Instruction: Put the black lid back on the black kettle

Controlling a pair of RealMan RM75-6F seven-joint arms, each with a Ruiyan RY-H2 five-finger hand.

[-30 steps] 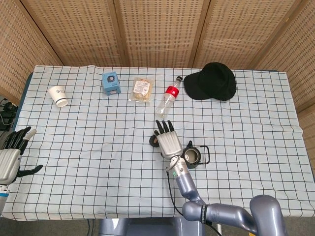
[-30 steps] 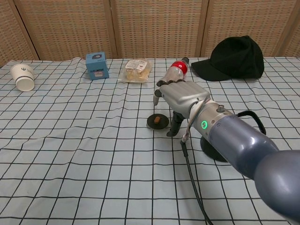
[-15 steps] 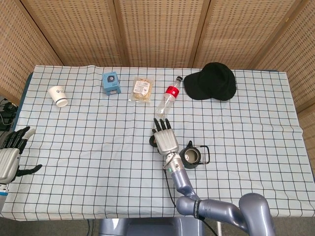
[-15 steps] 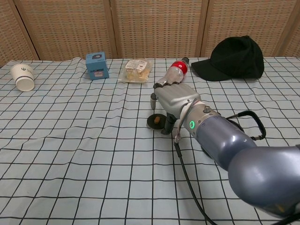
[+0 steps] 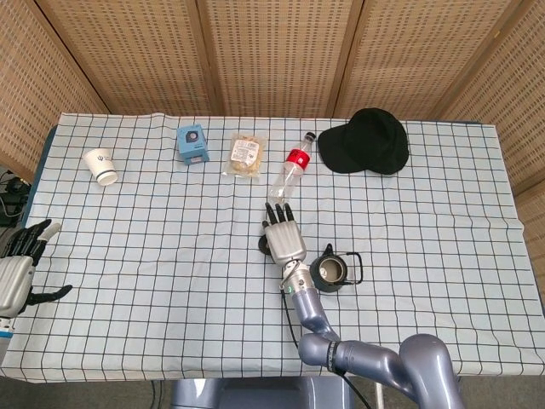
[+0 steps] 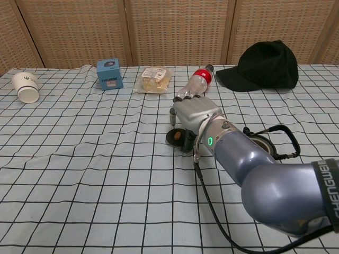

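**Right hand closing in on the lid**

Over the last second your right hand (image 5: 284,239) has slid left and away from the black kettle (image 5: 331,272), and it now sits over the black lid (image 6: 176,136), which lies flat on the checked cloth (image 5: 153,239) just left of the kettle. From the chest camera, the fingers (image 6: 185,142) reach down on the far side of the lid, with the palm arched above it. Whether they touch the lid I cannot tell; they look loosely spread and not clamped, and the lid is not lifted.

That shift puts you in place for the grasp, which I judge to be the step in hand. The kettle stands upright with its mouth open and its handle pointing right, so the carry back is short. Watch the small knob on the lid: it is low and could slip from a shallow pinch.

Your left hand (image 5: 17,271) waits at the near left edge, fingers apart, holding nothing.
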